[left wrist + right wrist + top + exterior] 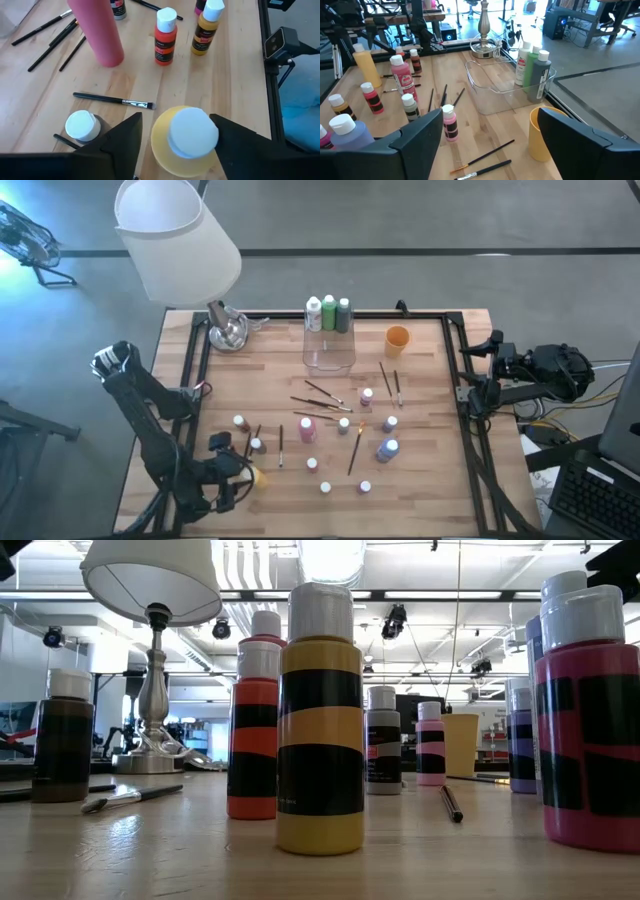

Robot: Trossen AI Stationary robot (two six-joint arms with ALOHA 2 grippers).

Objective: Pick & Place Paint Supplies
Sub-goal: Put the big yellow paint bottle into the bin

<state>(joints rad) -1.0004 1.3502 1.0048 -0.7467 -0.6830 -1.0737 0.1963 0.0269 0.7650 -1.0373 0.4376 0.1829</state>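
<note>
Left gripper [175,145] has its two dark fingers spread wide, one on each side of a yellow paint bottle [184,141] with a white cap. The fingers do not squeeze it yet. In the high view this gripper [232,477] sits low at the near left corner of the table [430,500], and a bit of the yellow bottle [259,476] peeks out beside it.

Just beside the yellow bottle stands a small dark bottle [82,126] with a white cap, and a thin paintbrush [112,100] lies on the wood a little farther out. Past that are a red-orange bottle [165,36], a mustard bottle [206,28] and a tall pink bottle [97,30].

What could go wrong: if the fingers close off to one side, the round bottle may slip or tip over. It could also bump the small dark bottle next to it, because they are so close. A fallen bottle could roll onto the paintbrush.

The left arm [150,420] reaches along the left edge and bends down to the table.

The right gripper [485,137] is also wide open and holds nothing. It waits off the right side of the table [478,392], looking across at the clear plastic box [505,82], which already has a white bottle and a green and a dark grey one in it, and the orange cup [542,135]. Many more bottles and brushes lie in the middle of the table.
</note>
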